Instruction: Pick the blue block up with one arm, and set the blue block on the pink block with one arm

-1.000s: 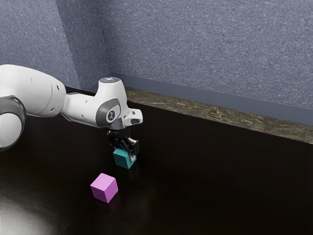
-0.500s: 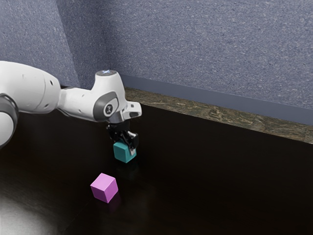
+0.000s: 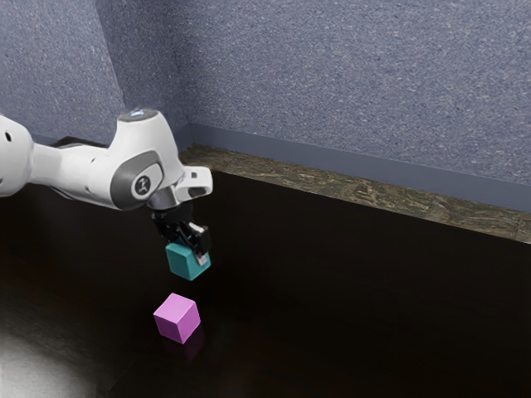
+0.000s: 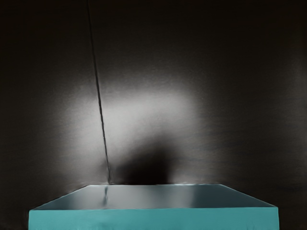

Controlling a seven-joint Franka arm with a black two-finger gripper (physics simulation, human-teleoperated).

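Note:
The blue block (image 3: 186, 262), teal in colour, hangs in the air above the dark table (image 3: 357, 315), held between the black fingers of my gripper (image 3: 187, 247), which is shut on it. The pink block (image 3: 177, 317) rests on the table just below the held block and slightly toward the exterior view's left. In the wrist view the blue block (image 4: 153, 208) sits large right under my hand, with its shadow on the table beneath.
A grey textured wall (image 3: 348, 75) with a brownish ledge (image 3: 357, 191) runs along the far edge of the table. A thin line (image 4: 98, 105) crosses the table surface in the wrist view.
My gripper has lifted the blue block off the table and carried it toward the exterior view's left, nearer to the pink block. The pink block has not moved.

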